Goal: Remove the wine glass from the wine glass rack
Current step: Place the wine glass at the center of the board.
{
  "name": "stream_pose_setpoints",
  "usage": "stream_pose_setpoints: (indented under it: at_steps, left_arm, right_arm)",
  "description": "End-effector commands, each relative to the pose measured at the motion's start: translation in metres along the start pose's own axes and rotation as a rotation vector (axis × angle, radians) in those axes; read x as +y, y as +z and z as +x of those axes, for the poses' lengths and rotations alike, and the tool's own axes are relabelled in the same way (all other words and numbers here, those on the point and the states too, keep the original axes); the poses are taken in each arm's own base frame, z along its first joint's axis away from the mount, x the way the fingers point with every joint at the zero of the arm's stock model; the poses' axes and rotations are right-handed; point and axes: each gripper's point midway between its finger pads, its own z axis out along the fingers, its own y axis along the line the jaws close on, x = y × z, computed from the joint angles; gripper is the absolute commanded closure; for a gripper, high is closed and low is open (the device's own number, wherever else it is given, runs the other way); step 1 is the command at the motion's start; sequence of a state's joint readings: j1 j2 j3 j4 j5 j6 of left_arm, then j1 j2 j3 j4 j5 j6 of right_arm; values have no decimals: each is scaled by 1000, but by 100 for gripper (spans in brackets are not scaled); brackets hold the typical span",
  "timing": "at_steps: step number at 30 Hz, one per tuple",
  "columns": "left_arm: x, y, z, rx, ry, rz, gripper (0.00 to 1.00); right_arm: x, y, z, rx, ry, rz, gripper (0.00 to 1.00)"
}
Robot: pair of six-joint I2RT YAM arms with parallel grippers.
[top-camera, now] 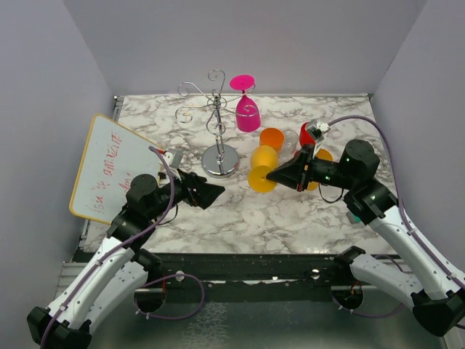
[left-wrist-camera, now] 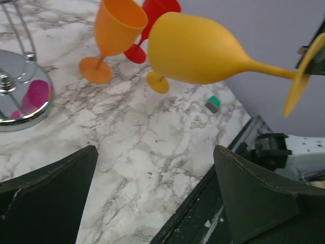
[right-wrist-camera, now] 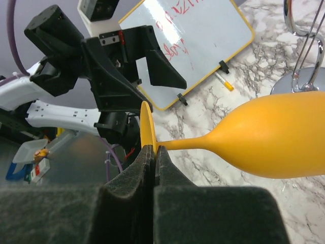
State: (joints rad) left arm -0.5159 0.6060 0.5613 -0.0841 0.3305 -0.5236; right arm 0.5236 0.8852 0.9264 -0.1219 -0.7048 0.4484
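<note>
right gripper point(right-wrist-camera: 154, 152): pinched on yellow wine glass point(right-wrist-camera: 274, 137) foot, glass sideways, right of wine glass rack point(top-camera: 219, 123) | left gripper point(top-camera: 209, 193): wide apart, empty | tip: grip tight, stand it up slowly

Six plastic wine glasses: one pink point(top-camera: 247, 115), one orange point(top-camera: 271, 138), one red point(top-camera: 305, 136), one clear, two yellow point(top-camera: 262, 166) point(top-camera: 325, 155). One chrome wine glass rack point(top-camera: 220, 161), one whiteboard point(top-camera: 116, 163), two robot arms point(top-camera: 134, 200) point(top-camera: 360, 163).
</note>
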Motion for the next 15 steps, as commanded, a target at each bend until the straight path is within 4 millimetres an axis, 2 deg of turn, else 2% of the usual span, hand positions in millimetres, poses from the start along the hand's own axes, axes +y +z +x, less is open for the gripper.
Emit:
stream_pose_setpoints:
  at_steps: [1,6,14,15]
  left_arm:
    - [-63,-7,-23,-8,-21,294,4]
    - [-92,-9,-25,28,-77,474,9]
    - [-102,-1,0,147,-104,539,17]
    - [-104,0,4,158,-106,543,19]
  right_arm:
    - [11,1,4,12,-12,-73,99]
    - [10,10,16,42,15,-92,99]
    - [11,29,34,77,41,-94,99]
    - [13,32,31,64,30,-102,99]
